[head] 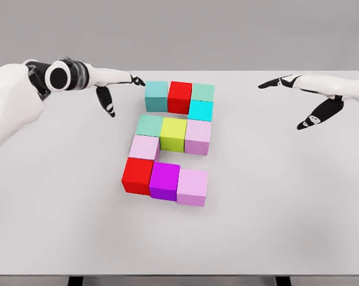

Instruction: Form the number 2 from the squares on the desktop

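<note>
Coloured cubes stand together in the middle of the white table [275, 196]. The top row is a teal cube [157, 95], a red cube [180, 96] and a green cube [203, 92], with a cyan cube [200, 110] below the green one. The middle row holds a green cube [149, 126], a yellow cube [173, 133] and a pink cube [198, 136]. A pale pink cube [144, 147] sits under its left end. The bottom row is red [137, 175], magenta [164, 180] and pink [192, 186]. My left hand [117, 83] hovers open just left of the teal cube. My right hand [299, 95] is open, well right of the cubes.
The table's front edge [179, 274] runs along the bottom of the view, with dark legs below it. A grey wall stands behind the table's far edge.
</note>
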Controlling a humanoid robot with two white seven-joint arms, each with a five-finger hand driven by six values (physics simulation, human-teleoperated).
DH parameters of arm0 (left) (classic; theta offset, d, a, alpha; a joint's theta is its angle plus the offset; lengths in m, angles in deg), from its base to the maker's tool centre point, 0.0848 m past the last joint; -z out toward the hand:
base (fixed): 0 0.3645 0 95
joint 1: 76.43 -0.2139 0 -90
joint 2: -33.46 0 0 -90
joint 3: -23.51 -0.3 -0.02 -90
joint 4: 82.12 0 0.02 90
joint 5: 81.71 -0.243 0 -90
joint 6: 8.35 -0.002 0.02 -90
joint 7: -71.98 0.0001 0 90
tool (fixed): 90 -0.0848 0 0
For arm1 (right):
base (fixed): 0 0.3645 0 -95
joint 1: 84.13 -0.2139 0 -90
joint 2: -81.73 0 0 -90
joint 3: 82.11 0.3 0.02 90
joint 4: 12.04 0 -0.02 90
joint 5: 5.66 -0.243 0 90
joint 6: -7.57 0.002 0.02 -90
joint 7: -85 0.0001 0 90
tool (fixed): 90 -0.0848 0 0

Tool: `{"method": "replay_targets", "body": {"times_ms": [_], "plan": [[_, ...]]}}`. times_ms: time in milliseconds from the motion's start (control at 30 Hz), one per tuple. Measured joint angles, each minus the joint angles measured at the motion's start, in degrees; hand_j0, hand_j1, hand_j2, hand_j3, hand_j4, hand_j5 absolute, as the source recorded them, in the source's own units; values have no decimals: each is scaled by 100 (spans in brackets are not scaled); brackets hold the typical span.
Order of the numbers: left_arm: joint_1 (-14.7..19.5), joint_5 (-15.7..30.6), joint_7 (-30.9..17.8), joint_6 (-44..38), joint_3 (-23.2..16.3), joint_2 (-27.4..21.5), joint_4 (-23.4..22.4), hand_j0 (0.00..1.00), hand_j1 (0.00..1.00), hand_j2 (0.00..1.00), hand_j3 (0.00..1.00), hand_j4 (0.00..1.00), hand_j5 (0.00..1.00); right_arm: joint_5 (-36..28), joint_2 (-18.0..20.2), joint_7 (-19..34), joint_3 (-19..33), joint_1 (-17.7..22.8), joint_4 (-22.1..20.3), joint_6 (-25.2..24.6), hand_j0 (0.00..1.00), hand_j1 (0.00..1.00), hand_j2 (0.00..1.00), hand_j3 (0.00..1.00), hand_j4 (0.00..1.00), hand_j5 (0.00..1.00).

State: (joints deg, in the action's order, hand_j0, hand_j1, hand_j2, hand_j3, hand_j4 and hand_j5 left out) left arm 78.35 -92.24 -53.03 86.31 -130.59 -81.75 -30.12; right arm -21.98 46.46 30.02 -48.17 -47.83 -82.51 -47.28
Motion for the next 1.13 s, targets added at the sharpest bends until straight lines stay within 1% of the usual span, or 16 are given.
{"method": "replay_targets", "body": {"times_ms": [833,967,1133], "plan": [[35,-5,0,46,9,57,16,100,100,100,100,100,100,5,-11,0,7,-44,-9,0,100,100,100,100,100,100],[88,21,0,94,68,-113,20,100,100,100,100,100,100,4,-5,0,8,-44,-9,0,100,100,100,100,100,100],[70,94,-1,487,130,-388,4,100,100,100,100,100,100,4,-3,0,25,-44,-9,0,100,100,100,100,100,100]]}}
